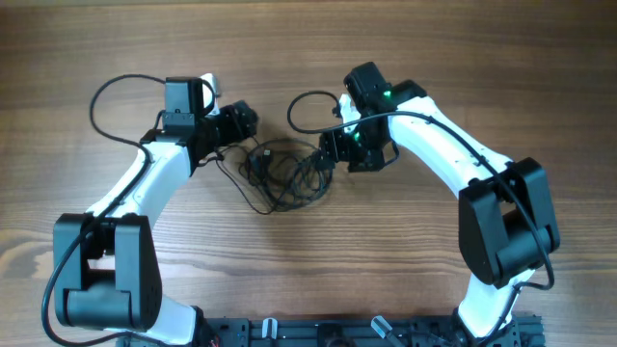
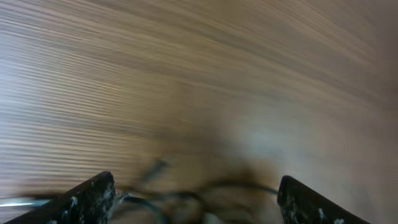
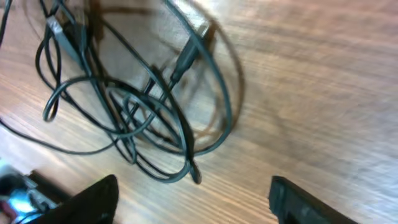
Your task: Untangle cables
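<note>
**Thin black cables [image 1: 284,178] tangled, not gripped**

The bunch lies on the brown wooden table [image 1: 308,58]. The left gripper [image 2: 196,183] at its 10 o'clock and the right gripper [image 3: 193,186] at its 2 o'clock both have jaws wide apart, holding nothing.

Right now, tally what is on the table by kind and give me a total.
Robot arms: 2 (left arm, right arm)
Bunch of black cables: 1 (single cords too tangled to count)
Total: 3
</note>
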Motion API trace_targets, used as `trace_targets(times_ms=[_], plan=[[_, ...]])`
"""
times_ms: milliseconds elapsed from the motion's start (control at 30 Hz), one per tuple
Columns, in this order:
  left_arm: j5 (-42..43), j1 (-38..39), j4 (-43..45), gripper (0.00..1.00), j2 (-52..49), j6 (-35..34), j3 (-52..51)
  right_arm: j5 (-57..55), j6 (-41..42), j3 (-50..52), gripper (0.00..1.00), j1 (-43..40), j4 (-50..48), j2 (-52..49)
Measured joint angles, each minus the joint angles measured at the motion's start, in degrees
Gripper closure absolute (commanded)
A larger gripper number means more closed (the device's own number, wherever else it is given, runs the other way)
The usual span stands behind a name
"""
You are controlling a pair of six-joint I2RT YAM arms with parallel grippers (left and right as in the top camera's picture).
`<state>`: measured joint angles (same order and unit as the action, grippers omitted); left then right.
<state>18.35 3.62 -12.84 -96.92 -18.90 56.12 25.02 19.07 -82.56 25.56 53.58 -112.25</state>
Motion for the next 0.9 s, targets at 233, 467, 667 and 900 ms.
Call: trace_targets(times_ms=[233,467,667,900], plan=[[8.17,0.66,-11.93,0.36,0.00,-1.62,-0.02,-5.62,-0.20,-0.09,0.13,-0.28,-0.24,0.00],[-1.16,8.41,-18.01,0.58,0.00,-4.24,-0.09,-9.75,-1.44,-0.09,0.11,-4.57,0.85,0.00],[-11.76,13.55,-17.79,0.68,-0.02,-7.74,-0.09,-11.78,-3.61,-0.09,0.10,-9.53,1.66,0.00],[-16.90,14.12,-15.26,0.70,-4.74,-10.64,-0.15,-12.00,-4.44,-0.09,0.09,-9.60,-1.84,0.00]])
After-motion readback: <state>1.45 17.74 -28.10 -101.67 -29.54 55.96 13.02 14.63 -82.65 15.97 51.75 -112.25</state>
